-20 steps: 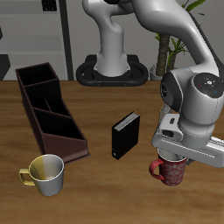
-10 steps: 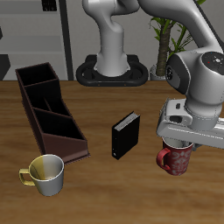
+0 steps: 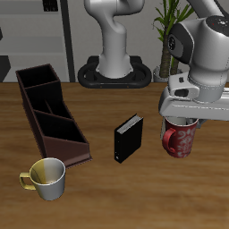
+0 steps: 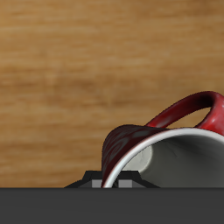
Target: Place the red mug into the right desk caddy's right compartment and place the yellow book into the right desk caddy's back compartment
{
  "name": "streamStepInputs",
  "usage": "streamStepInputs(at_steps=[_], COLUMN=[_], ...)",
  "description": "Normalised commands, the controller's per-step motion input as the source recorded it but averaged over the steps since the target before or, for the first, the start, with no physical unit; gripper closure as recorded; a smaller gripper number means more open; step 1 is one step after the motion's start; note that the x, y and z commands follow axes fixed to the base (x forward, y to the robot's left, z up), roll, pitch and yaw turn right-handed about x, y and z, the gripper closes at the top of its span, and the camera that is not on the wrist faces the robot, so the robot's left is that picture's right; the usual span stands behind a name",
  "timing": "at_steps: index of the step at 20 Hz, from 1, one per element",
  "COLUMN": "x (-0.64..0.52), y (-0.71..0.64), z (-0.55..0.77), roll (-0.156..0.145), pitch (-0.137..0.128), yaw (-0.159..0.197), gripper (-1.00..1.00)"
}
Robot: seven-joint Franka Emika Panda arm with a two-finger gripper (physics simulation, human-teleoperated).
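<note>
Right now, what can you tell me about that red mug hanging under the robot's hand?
The red mug is glossy red with a pale speckled pattern, looking like glazed ceramic. It hangs upright, clear of the wooden table, held at its rim by the gripper, whose jaws are closed on it. The wrist view shows a pale rim, a greyish inside and one curved red handle. It sits beside the black book, not touching it. Only the jaws touch it.
</note>
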Motion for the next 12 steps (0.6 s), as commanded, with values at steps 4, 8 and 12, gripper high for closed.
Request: streamStepInputs(at_steps=[4, 8, 12], x=[-0.27, -0.39, -0.48], y=[-0.16, -0.17, -0.21], z=[0.38, 0.39, 0.32], roll=[-0.006, -0.001, -0.016], pitch=[-0.032, -0.044, -0.021], yaw=[0.092, 0.091, 0.108], gripper=[1.0, 1.0, 1.0])
